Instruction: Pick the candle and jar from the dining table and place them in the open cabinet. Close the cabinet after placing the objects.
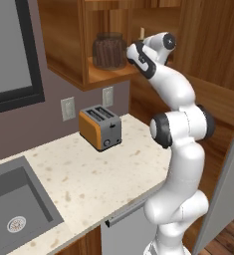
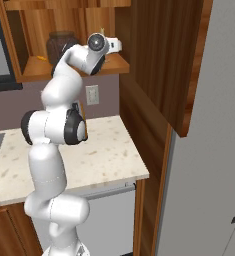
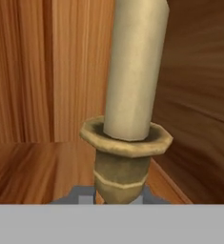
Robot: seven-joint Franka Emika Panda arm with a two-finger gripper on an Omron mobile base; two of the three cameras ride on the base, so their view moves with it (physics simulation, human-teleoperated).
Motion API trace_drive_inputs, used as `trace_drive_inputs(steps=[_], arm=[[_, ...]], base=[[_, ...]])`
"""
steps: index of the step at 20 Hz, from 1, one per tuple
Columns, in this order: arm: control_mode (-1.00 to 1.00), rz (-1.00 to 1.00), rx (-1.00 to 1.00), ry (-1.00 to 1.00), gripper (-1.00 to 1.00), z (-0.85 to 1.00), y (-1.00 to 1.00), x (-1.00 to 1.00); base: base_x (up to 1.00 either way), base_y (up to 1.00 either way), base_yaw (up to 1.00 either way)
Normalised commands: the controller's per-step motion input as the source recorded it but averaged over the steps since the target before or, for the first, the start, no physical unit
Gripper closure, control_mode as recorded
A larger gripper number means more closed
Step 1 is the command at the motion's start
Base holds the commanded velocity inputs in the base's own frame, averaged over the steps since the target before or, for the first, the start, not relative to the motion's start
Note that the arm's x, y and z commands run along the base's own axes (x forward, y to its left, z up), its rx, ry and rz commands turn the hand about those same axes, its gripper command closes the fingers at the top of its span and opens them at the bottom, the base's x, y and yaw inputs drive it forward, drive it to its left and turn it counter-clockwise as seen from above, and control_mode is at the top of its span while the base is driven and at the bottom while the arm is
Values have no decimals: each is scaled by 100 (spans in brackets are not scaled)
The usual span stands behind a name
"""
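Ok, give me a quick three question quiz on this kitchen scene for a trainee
1. True or false: the jar already stands on the cabinet shelf.
2. What do the fingers hold? A) toaster B) candle C) jar
3. Fill in: the orange toaster sits on the ____.

Key:
1. True.
2. B, the candle, gripped at its brass holder inside the cabinet.
3. Counter, right of the sink.
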Motion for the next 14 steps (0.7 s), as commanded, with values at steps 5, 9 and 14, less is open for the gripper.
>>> trace_drive_inputs(steps=[5, 9, 14], arm=[[-100, 0, 0, 0, 100, -34, 0, 35], [-100, 0, 0, 0, 100, -40, 0, 32], [-100, 0, 0, 1, 100, -44, 1, 14]], base=[[0, 0, 0], [0, 0, 0], [0, 0, 0]])
